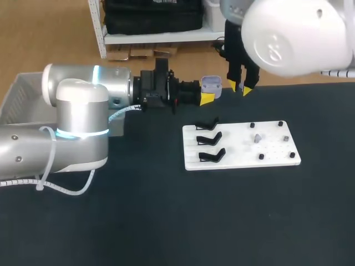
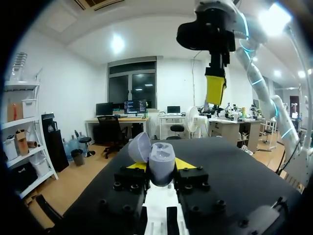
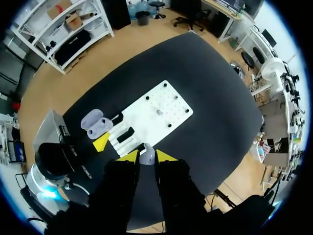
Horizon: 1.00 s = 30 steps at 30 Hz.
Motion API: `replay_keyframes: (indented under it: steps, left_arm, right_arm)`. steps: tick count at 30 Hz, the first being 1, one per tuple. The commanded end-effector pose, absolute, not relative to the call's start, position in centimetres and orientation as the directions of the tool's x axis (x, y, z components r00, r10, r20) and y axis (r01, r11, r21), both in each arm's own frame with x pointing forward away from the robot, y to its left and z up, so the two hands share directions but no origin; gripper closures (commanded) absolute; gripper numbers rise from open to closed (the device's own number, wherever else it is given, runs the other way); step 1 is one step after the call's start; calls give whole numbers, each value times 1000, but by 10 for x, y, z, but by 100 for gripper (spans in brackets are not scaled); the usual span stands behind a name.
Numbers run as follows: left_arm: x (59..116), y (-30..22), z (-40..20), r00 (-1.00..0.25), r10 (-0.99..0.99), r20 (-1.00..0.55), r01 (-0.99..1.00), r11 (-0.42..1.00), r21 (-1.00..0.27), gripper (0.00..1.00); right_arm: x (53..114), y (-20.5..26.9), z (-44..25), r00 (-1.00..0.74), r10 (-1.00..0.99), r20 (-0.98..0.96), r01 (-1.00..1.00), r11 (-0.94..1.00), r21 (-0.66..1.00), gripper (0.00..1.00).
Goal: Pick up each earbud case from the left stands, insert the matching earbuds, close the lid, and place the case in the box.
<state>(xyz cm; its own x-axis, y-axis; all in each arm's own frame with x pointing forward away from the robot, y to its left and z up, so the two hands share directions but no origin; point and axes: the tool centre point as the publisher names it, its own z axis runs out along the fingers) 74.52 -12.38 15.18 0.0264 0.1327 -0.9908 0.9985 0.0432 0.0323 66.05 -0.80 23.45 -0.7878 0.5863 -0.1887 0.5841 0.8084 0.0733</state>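
Head view first: the left gripper [image 1: 208, 93] is clamped on the lavender earbud case [image 1: 211, 84], lid flipped open, up by the table's far edge; the right gripper [image 1: 240, 87] hangs just beside it, and what it carries is too small to tell from here; the white board [image 1: 238, 158] lies right of the table's middle, its three black stands [image 1: 209, 139] all bare, one loose earbud [image 1: 258, 137] among the pegs; the grey box [image 1: 19, 91] sits off the far left corner, its inside mostly hidden by the arm.

Left wrist view: the case [image 2: 160, 157] is pinched between the fingers, lid [image 2: 138, 147] tipped aside, cavity facing up; the right gripper [image 2: 215, 88] is poised above and ahead.

Right wrist view: a narrow grip on the gripped earbud [image 3: 147, 154] between the yellow tips; the case [image 3: 95, 122] and board [image 3: 166, 105] lie well below.

With the stands bare, this looks like the last case; left to do: seat both buds, shut the lid, box it.

The table [image 1: 138, 221] is plain matte black.
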Motion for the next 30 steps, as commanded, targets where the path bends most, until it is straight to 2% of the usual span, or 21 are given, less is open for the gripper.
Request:
replay_keyframes:
  steps: [1, 9, 30]
  left_arm:
    - [745, -123, 150, 32, 125, -992, 998, 45, 38, 100]
    - [745, -123, 150, 32, 125, -992, 998, 45, 38, 100]
    - [745, -123, 150, 32, 125, -992, 998, 45, 38, 100]
  right_arm:
    - [662, -7, 235, -787, 587, -189, 585, 808, 69, 100]
    - [662, -7, 235, -787, 587, -189, 585, 808, 69, 100]
    - [703, 33, 233, -843, 506, -182, 523, 851, -59, 100]
